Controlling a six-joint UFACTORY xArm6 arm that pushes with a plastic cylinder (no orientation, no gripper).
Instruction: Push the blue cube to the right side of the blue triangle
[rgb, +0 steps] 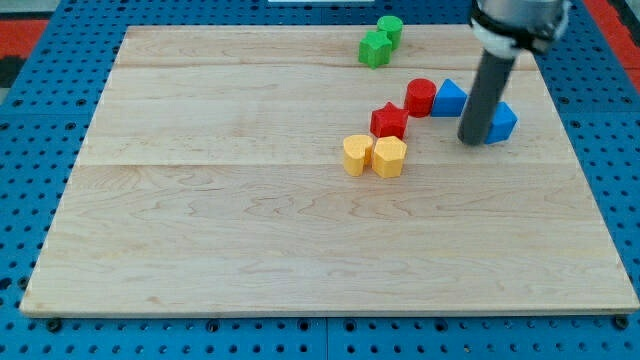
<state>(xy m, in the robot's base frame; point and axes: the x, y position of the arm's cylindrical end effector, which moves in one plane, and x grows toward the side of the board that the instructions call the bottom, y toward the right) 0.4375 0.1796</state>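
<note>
We see my tip (473, 140) resting on the wooden board (250, 230), with no pincer on it to spread or pinch: only a straight dark rod, smooth and round. Taking my tip as the landmark, the blue cube (501, 122) sits just to its right in the view, touching or nearly so, partly hidden behind the rod. The blue triangle (449, 98) lies just up and to the left of my tip, close by. Beyond it, further left, stands the red cylinder (420, 96), touching the triangle, and below that the red star (389, 121). Lower left of my tip, two yellow blocks (375, 155) sit side by side, the left one a rounded heart, the right one faceted. Far up and left, two green blocks (381, 41) huddle together. All blocks look matte and solid; the board shows pale grain.
</note>
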